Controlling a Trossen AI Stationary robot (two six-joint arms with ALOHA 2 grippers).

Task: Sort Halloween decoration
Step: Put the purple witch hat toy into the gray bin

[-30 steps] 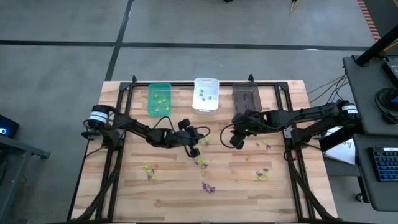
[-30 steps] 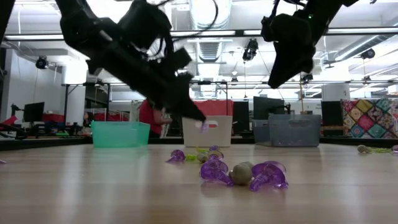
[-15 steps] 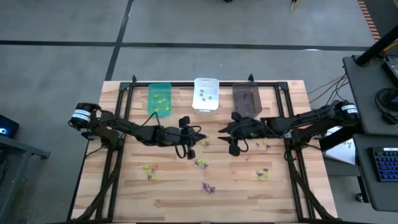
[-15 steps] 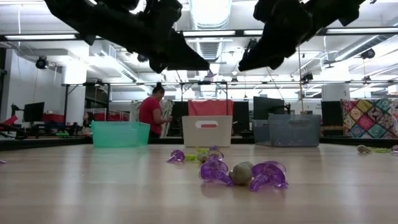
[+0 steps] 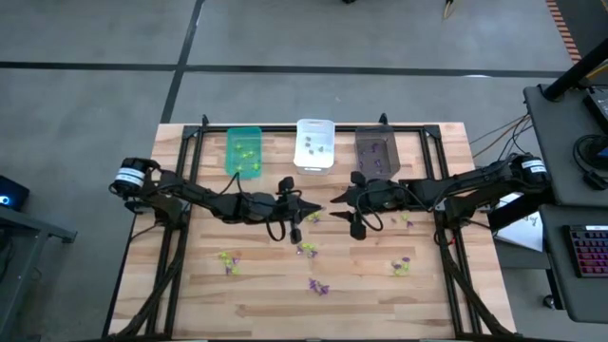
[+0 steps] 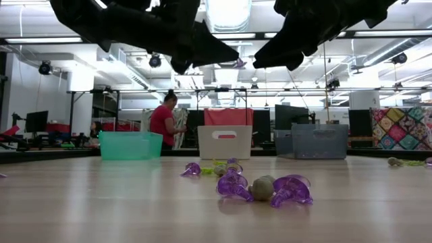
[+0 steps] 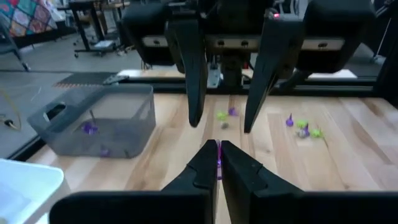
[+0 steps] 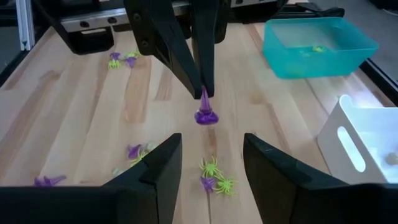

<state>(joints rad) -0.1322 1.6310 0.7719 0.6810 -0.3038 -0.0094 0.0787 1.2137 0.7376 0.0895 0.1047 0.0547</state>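
My left gripper (image 5: 319,206) hangs above the table's middle, shut on a small purple trinket (image 8: 205,114) of the Halloween decoration. My right gripper (image 5: 335,207) faces it tip to tip, open, its fingers (image 7: 191,81) standing either side of empty air just short of the trinket. More purple and yellow-green trinkets (image 5: 307,248) lie loose on the wooden table (image 5: 361,285). A purple cluster (image 6: 260,187) rests on the boards in the low view. My left gripper pinches the purple trinket by its narrow pointed end (image 8: 204,94) between its two fingertips. The fingers lie nearly level and point toward the table's right. The trinket's wider base (image 8: 206,118) sticks out beyond the tips, lifted clear of the table.
A green bin (image 5: 243,152), a white bin (image 5: 314,144) and a dark grey bin (image 5: 376,150) stand in a row at the far edge, each with trinkets inside. Black frame rails (image 5: 180,237) run along both sides. A person (image 6: 164,123) stands in the room beyond.
My left gripper has risen from the table with the purple trinket and tipped from slanting down to nearly level, ending toward the right gripper. My right gripper has swung from pointing down to nearly level, facing the left one.
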